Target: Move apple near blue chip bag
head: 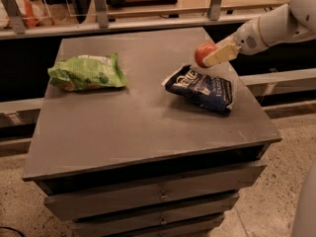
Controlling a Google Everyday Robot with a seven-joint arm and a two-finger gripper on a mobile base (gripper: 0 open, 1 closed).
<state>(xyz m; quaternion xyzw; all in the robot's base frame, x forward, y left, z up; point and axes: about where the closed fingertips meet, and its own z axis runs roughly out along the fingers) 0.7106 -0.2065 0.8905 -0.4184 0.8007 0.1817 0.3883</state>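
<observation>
The red-orange apple [203, 53] is held in my gripper [211, 57], whose pale fingers [220, 55] are shut on it. The arm comes in from the upper right. The apple hangs just above the far edge of the blue chip bag [201, 88], which lies crinkled on the right half of the grey cabinet top [138, 117]. Whether the apple touches the bag or the top cannot be told.
A light green chip bag [87, 73] lies on the left side of the cabinet top. A rail with metal posts [100, 5] runs behind the cabinet. Drawers [158, 194] front the cabinet below. Speckled floor lies to the right.
</observation>
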